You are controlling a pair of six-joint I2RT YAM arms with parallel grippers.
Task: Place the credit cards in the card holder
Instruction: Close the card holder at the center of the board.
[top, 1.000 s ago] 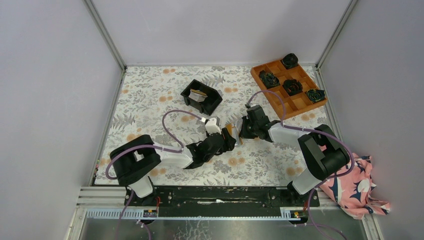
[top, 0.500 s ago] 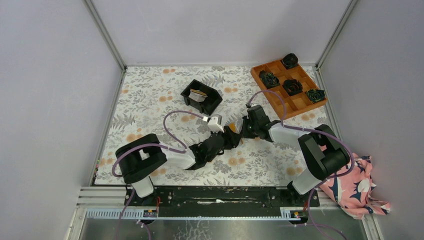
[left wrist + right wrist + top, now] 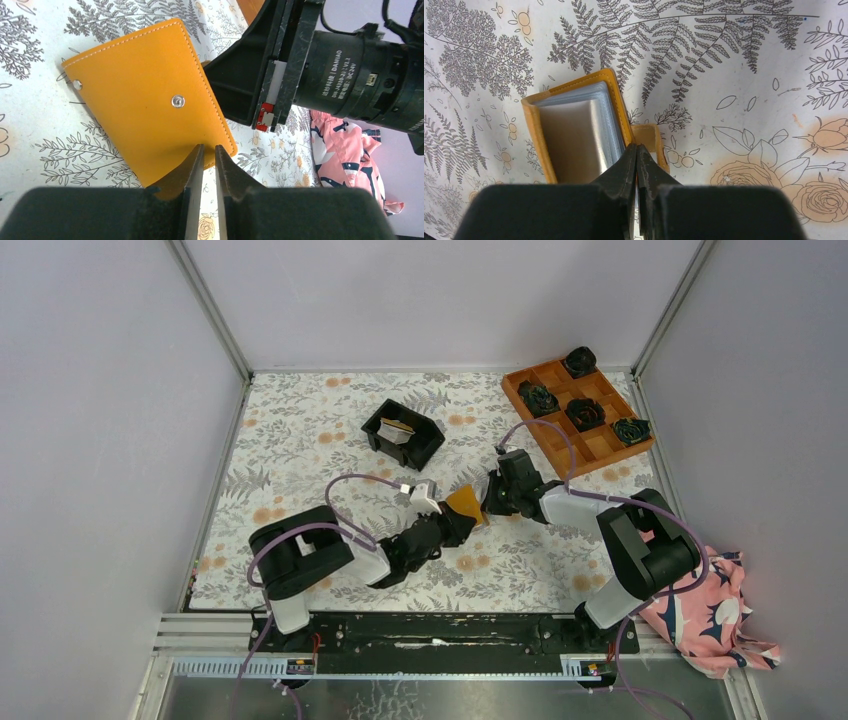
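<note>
- Nearest the arm bases, the left gripper point(image 3: 207, 151) reaches toward the middle of the floral table point(image 3: 300, 440). Its jaws are drawn to a narrow slit over the lower edge of the card holder point(image 3: 145, 100), and its fingertips are in front of that orange-tan cover, not pinching it.
- The card holder sits between the two grippers, partly open. Its snap-studded outside faces the left wrist camera, and its clear-sleeved pockets face the right wrist camera.
- Just beyond, the right gripper point(image 3: 637, 152) is clamped tight on the opposite cover, beside a small orange closure tab. Only the right arm seems to grip the wallet.
- The step in hand, by the look of it, is spreading the holder open and steadying it. Neither gripper carries a card.
- Farther back and to the left, the credit cards point(image 3: 398, 430) lie in a black bin point(image 3: 432, 450), well apart from both grippers.
- The next move likely calls for one arm to keep the pockets exposed while the other travels to the bin for a card. The free cover could fold shut.
- At the far right corner, an orange compartment tray point(image 3: 600, 445) plays no part.
</note>
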